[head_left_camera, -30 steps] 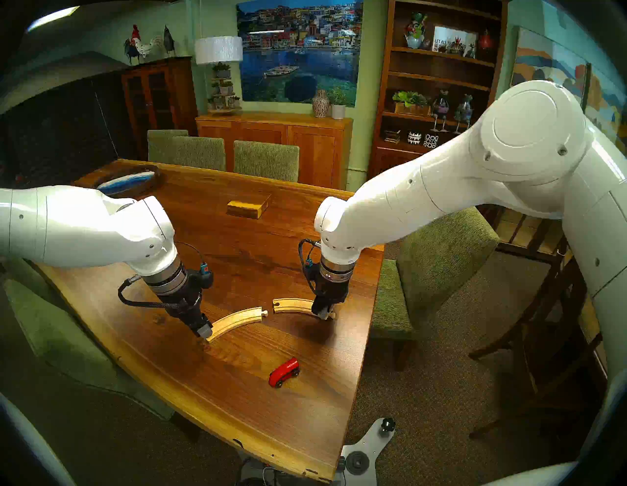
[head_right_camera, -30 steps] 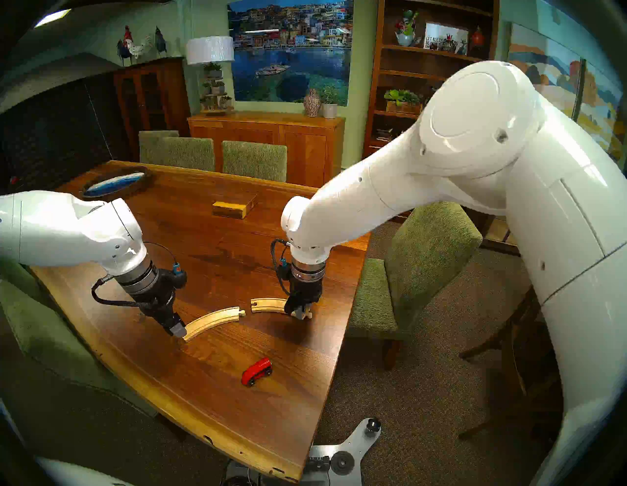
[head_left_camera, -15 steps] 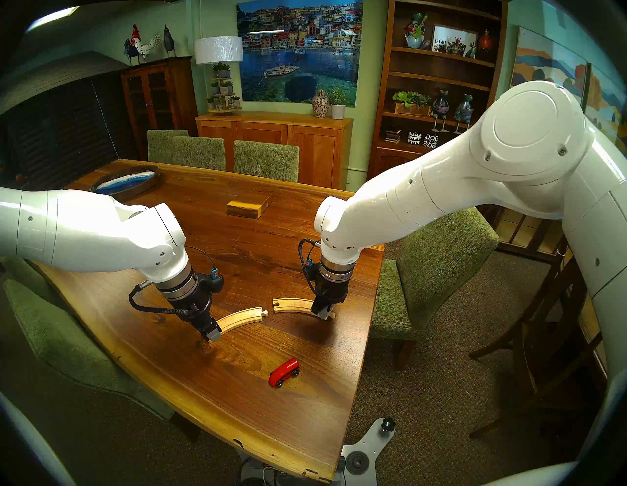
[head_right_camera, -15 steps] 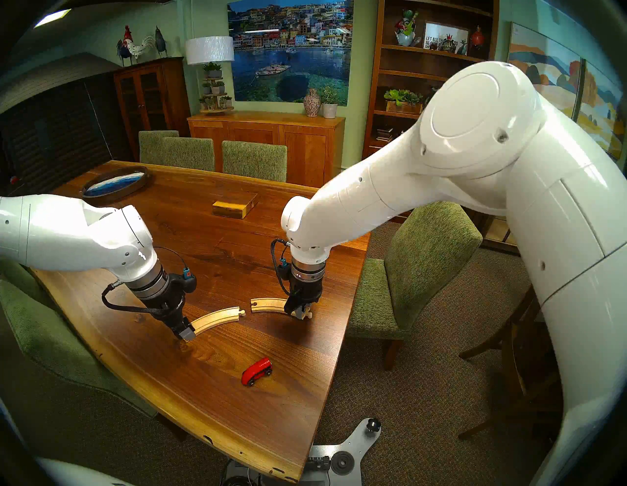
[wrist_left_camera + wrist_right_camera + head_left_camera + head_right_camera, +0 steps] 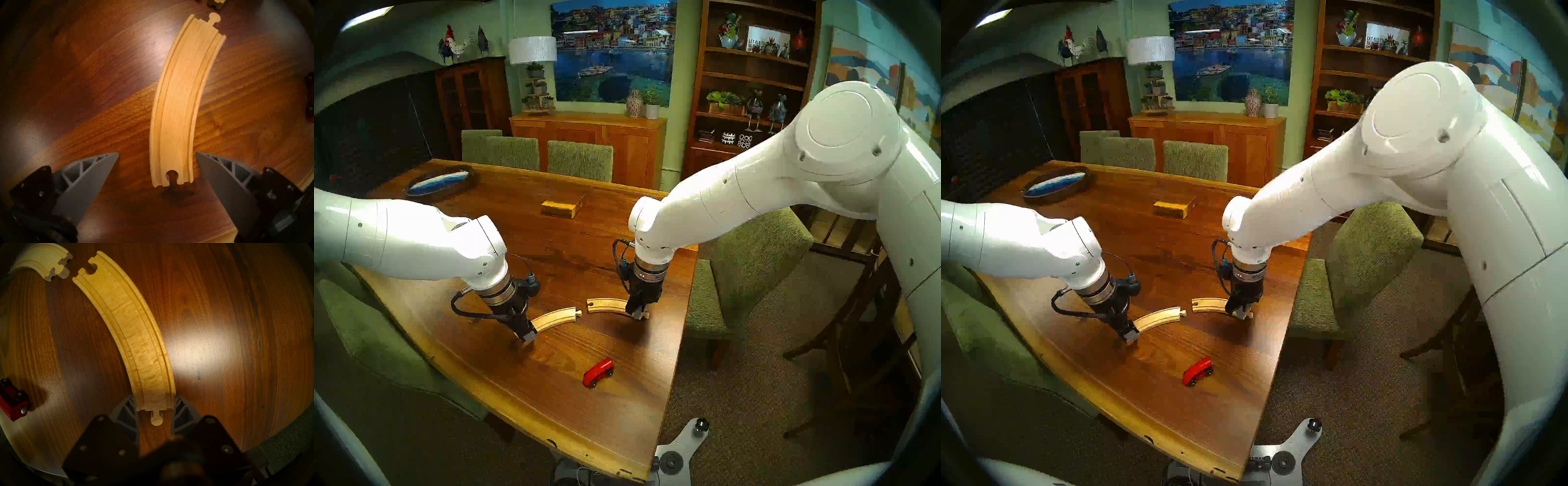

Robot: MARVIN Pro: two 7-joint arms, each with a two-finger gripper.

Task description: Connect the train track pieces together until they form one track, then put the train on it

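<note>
The right gripper squeezes the right track piece at its peg end. The left gripper is wide open around the socket end of the left track piece, not touching. A small gap splits the pieces. The red train sits nearer on the table.

Table; track pieces, train, block
</note>
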